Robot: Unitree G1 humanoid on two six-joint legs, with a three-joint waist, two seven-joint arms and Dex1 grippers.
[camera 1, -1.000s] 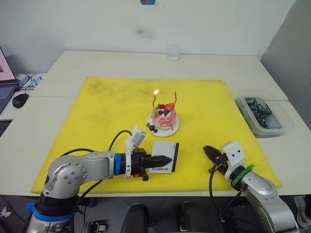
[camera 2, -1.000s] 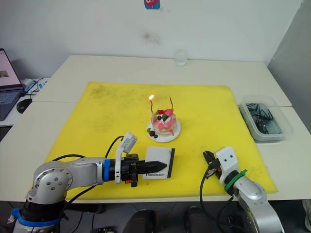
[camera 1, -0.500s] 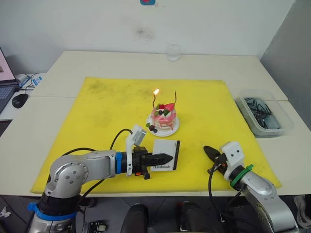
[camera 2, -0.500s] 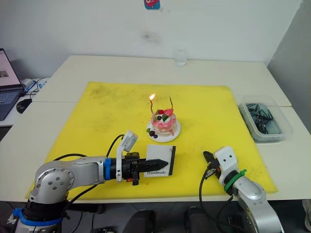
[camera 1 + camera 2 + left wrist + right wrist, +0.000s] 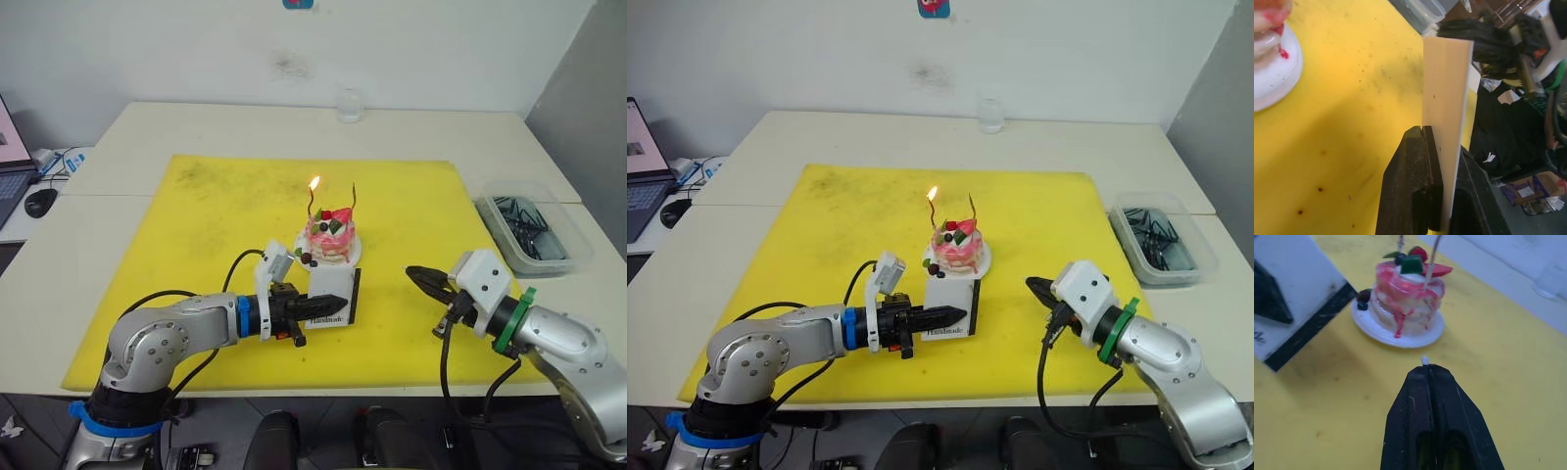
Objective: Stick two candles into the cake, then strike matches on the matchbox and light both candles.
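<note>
The pink-and-white cake [image 5: 330, 241] sits on its white plate [image 5: 348, 261] mid-mat. Two candles stand in it: the left candle [image 5: 312, 204] burns with a small flame, the right candle [image 5: 354, 199] is unlit. My left gripper [image 5: 338, 303] is shut on the white matchbox [image 5: 330, 295], holding it upright just in front of the plate; the left wrist view shows the matchbox [image 5: 1447, 98] edge-on between the fingers. My right gripper [image 5: 415, 273] hovers right of the box, pointing at it, shut on a match whose small pale end [image 5: 1424, 360] pokes out of the tips.
A yellow mat [image 5: 216, 215] covers the table's middle. A clear plastic bin [image 5: 534, 232] of dark items stands at the right edge. A glass [image 5: 348, 105] stands at the back, and a mouse [image 5: 41, 202] lies far left.
My left gripper has brought the matchbox closer to the cake. My right gripper has risen and moved forward toward the box.
</note>
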